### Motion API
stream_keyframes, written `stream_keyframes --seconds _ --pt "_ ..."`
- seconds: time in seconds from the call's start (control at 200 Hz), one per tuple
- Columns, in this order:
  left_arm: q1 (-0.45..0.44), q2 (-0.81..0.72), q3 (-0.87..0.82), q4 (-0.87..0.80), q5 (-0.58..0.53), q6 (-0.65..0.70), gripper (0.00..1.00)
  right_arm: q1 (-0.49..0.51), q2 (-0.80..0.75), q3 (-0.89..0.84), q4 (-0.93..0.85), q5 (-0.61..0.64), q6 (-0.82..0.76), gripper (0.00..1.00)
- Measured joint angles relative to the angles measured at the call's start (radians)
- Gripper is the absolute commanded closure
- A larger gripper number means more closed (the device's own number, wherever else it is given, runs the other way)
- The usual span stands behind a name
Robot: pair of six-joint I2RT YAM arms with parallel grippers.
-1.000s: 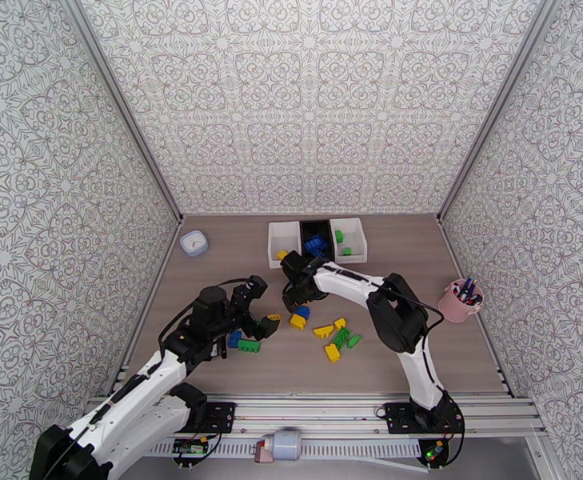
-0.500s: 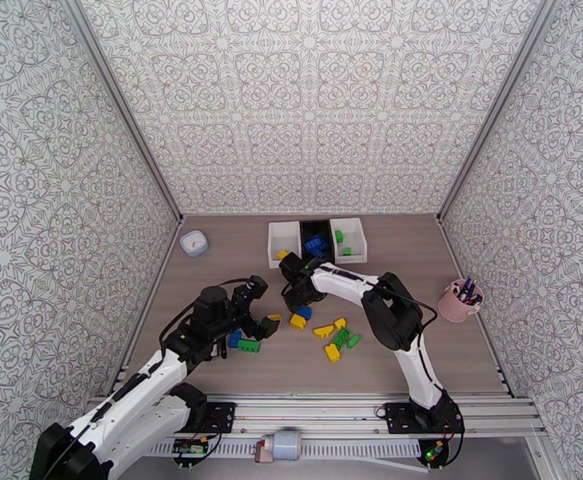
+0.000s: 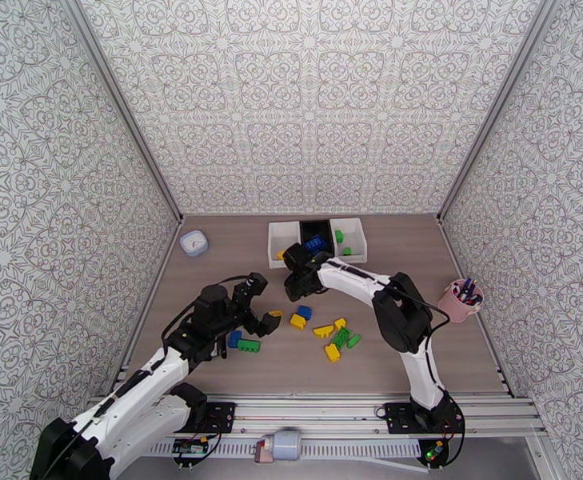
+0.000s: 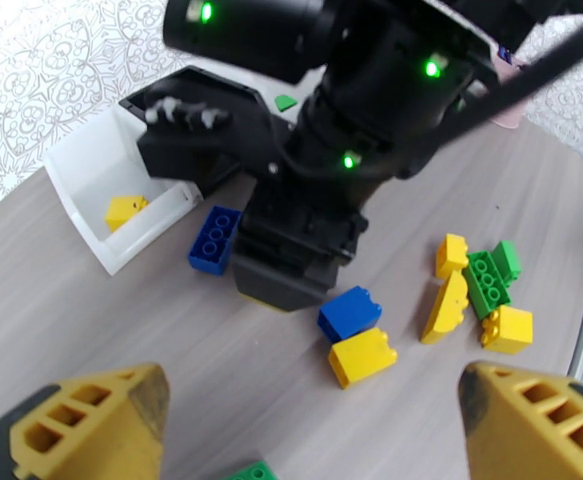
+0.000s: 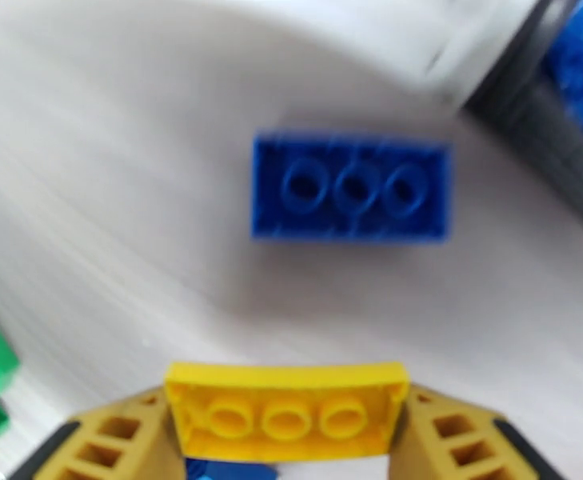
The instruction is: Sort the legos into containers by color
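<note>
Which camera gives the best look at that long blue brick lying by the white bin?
The left wrist camera: the long blue plastic brick is sharp there, hollow side up, beside the white plastic bin. The right wrist camera shows it larger but blurred. From the top camera, the right arm covers that spot.

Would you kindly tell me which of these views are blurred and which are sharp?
Right wrist: motion-smeared, the blue brick and table soft, the yellow brick at the bottom crisper. Left wrist: sharp, with wide-angle curving of the table edge. Top external: sharp, evenly lit.
</note>
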Motion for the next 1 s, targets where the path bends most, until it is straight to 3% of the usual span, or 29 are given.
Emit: stream_keyframes --seconds 0.235,0.545,0.68,0.905,1.0 --pt "0.000 0.013 0.000 0.031 -0.019 -0.008 0.00 -0.032 0.071 0.238 0.040 0.005 -0.034 0.40" --pt "0.000 0.010 -0.001 0.041 -0.044 -0.008 0.00 -0.082 0.360 0.665 0.015 0.027 -0.094 0.40" --pt "0.000 0.007 -0.001 0.041 -0.053 -0.008 0.00 -0.093 0.458 0.782 -0.006 0.034 -0.109 0.34" --pt "0.000 0.007 -0.001 0.037 -0.065 -0.007 0.00 -0.094 0.493 0.841 -0.040 0.046 -0.130 0.14" --pt "0.000 0.007 -0.001 0.032 -0.064 -0.005 0.00 -0.094 0.413 0.710 -0.022 0.049 -0.124 0.11"
